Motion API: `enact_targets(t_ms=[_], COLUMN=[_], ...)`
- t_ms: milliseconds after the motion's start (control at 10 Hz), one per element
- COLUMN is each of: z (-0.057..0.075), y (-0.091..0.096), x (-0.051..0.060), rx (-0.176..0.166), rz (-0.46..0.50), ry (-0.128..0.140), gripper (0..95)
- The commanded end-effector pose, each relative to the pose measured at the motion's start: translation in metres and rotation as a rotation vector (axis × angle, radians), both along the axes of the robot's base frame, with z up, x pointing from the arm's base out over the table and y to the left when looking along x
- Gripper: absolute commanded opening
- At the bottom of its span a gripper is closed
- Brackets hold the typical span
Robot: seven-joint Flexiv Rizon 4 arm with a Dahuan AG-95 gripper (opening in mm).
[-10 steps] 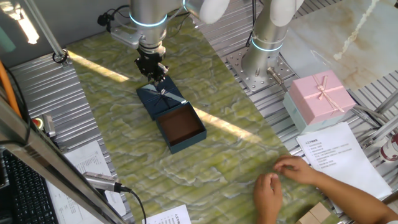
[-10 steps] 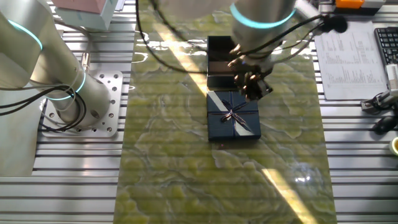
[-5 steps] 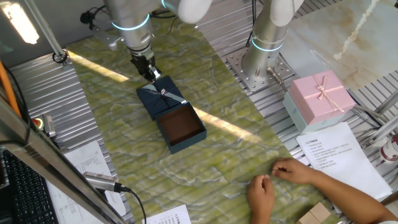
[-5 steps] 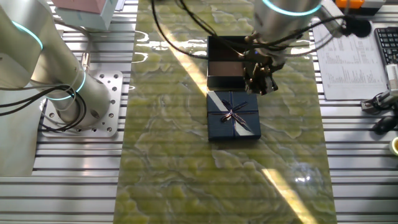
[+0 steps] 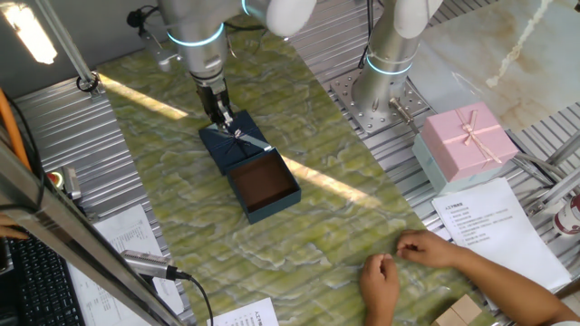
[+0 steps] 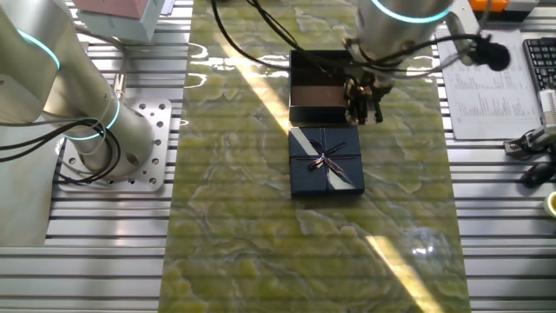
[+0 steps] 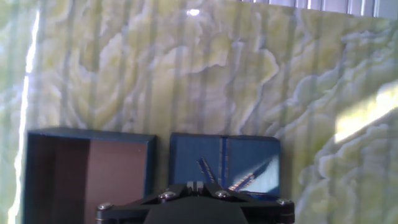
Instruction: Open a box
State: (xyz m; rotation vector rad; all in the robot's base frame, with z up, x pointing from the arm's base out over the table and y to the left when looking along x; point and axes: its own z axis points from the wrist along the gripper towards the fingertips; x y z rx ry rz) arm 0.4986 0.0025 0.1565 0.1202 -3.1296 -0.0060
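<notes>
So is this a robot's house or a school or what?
Probably a robot lab: a metal slatted workbench under a green mat, a second robot arm's base bolted on, and a computer keyboard beside printed sheets.

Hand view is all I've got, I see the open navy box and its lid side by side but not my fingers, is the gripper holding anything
Observer: No. In one fixed view the gripper hangs above the lid's far edge, holding nothing.
Operator: Is the lid lying flat?
Observer: Yes, in the other fixed view the lid lies flat on the green mat, bow up, right beside the box base.
Operator: Anything else near the work area?
Observer: A person's hands rest on the mat's near end, well clear of the box base.
Operator: Any other box around?
Observer: A pink box with a bow sits off the mat, beside the second arm's base.
</notes>
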Motion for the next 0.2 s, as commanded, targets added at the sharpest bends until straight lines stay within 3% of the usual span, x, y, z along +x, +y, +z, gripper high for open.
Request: enact_targets(t_ms=[100,200], z=[0.0009,0.0010], y=[0.0084,0.0084], x=[0.0019,0.0018], rx=[-0.001,-0.001], rz=[-0.019,-0.016], ry=[-0.012,-0.012], gripper=[0.0,0.0])
